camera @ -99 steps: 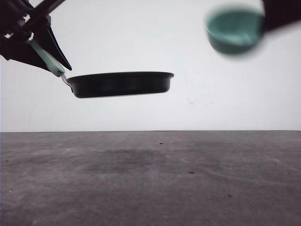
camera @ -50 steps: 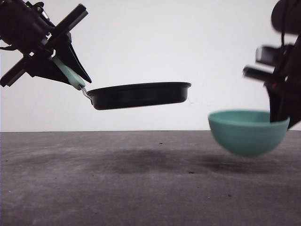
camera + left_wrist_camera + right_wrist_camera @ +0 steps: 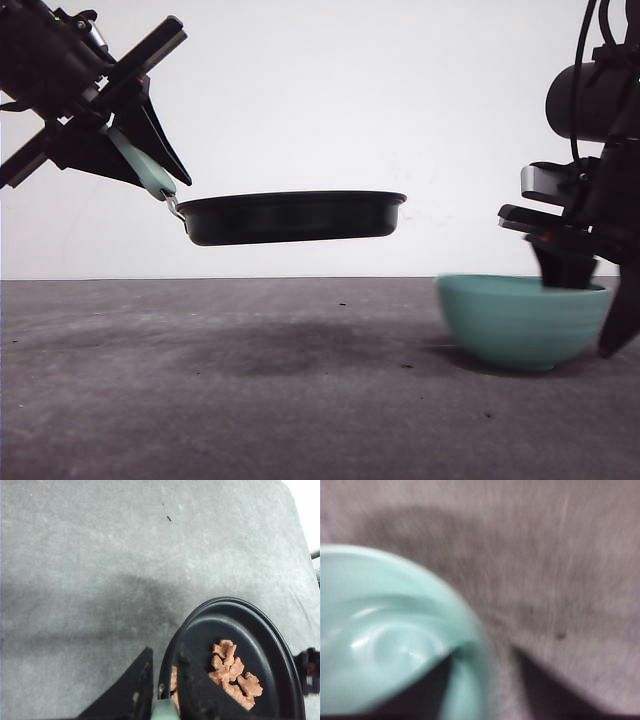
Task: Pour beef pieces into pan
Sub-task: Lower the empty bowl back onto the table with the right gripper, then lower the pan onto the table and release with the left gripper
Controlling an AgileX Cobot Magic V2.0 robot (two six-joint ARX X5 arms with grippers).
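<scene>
Dull orange-brown beef pieces (image 3: 232, 672) heaped inside black pan (image 3: 272, 645)

The pan (image 3: 292, 216) looks like matt black coated metal, smooth on its wall, with a mint-green handle (image 3: 143, 167) of smooth plastic joined by a bare metal neck. In the left wrist view the beef pieces (image 3: 231, 672) in the pan look dull, rough and crumbly. The bowl (image 3: 524, 320) at the right pincer (image 3: 590, 300) is teal, faintly ribbed outside, glossy inside. The desk (image 3: 250, 400) is grey, matt, mottled and speckled.
</scene>
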